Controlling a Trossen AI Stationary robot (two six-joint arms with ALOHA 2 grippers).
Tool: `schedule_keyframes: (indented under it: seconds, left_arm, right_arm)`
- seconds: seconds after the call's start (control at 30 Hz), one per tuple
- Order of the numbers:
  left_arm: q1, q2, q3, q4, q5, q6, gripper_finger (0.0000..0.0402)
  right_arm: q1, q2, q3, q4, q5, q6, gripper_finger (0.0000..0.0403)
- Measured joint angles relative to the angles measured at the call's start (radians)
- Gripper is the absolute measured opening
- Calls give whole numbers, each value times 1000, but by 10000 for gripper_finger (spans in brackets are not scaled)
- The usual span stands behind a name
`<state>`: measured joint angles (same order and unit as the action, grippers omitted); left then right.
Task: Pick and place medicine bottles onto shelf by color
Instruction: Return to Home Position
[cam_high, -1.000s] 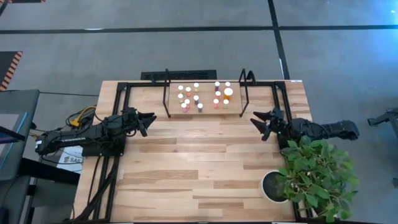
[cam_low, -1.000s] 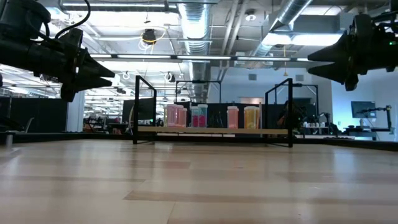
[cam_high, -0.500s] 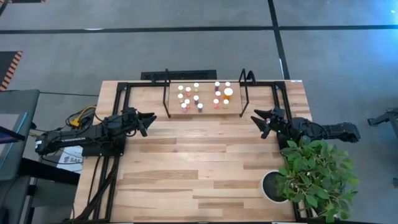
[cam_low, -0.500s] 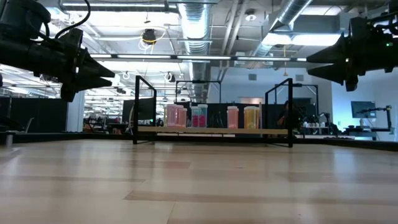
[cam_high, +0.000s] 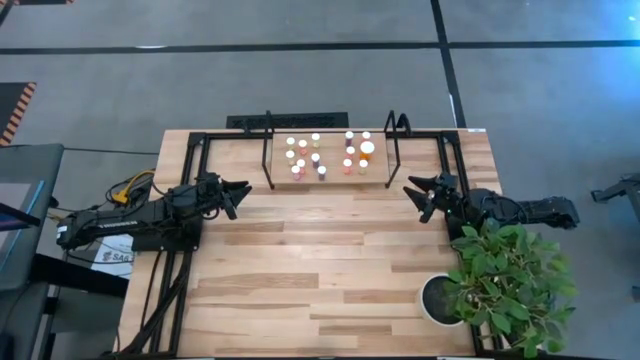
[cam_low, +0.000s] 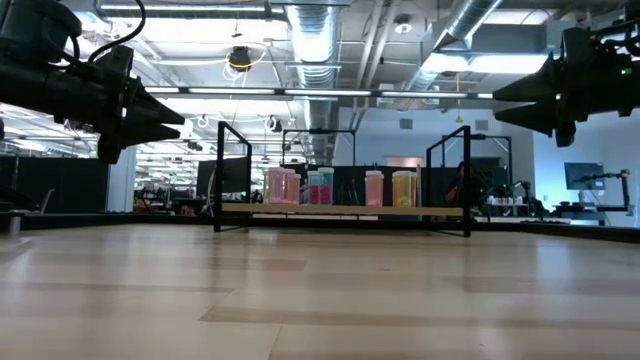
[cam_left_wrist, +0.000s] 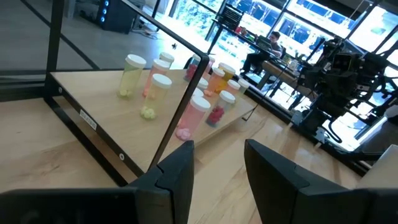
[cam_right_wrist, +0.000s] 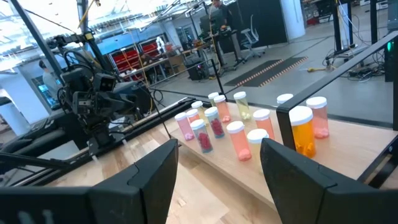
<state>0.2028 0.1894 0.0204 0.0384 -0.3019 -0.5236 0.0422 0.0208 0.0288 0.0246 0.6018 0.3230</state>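
Medicine bottles (cam_high: 318, 155) stand with colours mixed on the shelf (cam_high: 335, 181) at the far edge of the table (cam_high: 300, 280). I read left gripper (cam_high: 243, 192) near the left edge and right gripper (cam_high: 413, 195) near the right edge. Both are parted and empty, clear of the shelf, so parked, I judge.

White-capped medicine bottles (cam_right_wrist: 239, 142) show pink, orange and yellowish bodies; the shelf (cam_right_wrist: 348, 149) is light wood, black-framed.

L gripper (cam_high: 241, 196), R gripper (cam_high: 417, 198): both empty, fingers apart, pointing inward toward each other.
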Motion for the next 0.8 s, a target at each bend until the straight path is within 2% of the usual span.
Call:
schedule_keyframes:
  seconds: [0.4, 0.57, 0.8]
  left_arm:
    - [0, 0, 0, 0, 0, 22, 128]
    - [0, 0, 0, 1, -15, 281, 128]
    - [0, 0, 0, 14, -212, 510, 128]
  right_arm:
    - [0, 0, 0, -1, 0, 0, 251]
    - [0, 0, 0, -1, 0, 0, 251]
    - [0, 0, 0, -1, 0, 0, 251]
